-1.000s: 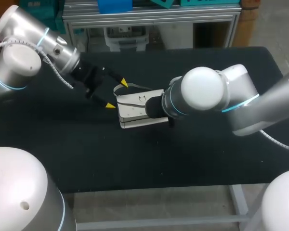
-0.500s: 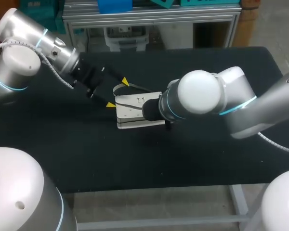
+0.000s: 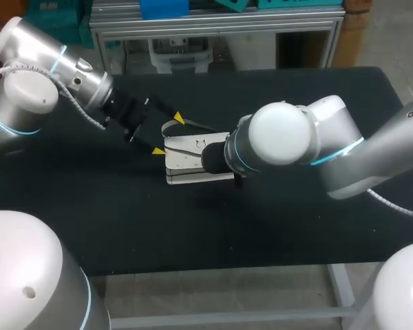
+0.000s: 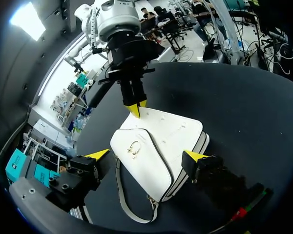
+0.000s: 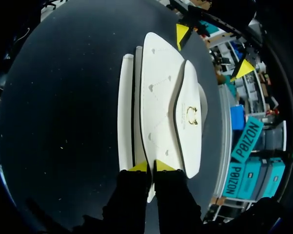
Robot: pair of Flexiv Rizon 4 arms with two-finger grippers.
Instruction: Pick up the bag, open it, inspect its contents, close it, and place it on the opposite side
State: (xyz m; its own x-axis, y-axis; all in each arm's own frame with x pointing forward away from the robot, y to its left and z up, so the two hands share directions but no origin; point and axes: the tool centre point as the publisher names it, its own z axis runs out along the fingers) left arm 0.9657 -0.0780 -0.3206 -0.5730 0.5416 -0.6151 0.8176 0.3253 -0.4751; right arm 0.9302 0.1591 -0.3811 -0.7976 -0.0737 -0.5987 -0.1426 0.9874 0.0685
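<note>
**Evidently a light, half-stiff bag, pinched at one end**

The white bag (image 3: 191, 162) is seen lying flat on the black table (image 3: 296, 227), near its middle and between the two arms. Its flap (image 5: 189, 83) is folded down, and a small gold clasp (image 4: 133, 147) is set at the flap's edge. A thin strap (image 4: 123, 192) is looped loosely off one end.

The right gripper (image 5: 151, 166) is narrowed onto the end of the bag nearest it. In the right wrist view a thin edge of the bag is caught between the two yellow tips. The left gripper (image 3: 167, 135) is spread wide at the opposite end. The bag's end and the strap loop are bracketed by its tips, and no contact can be made out.

The bag is judged to be light, with panels that keep their shape yet would give under a hard squeeze. The smooth skin is likely to slip in a shallow pinch, so a deeper bite on the side wall or seam would be safer. The strap is limp and would let the body swing if it were used for lifting. For opening, the flap's free edge beside the clasp is the place to be taken, while the body is held down at the far end.
</note>
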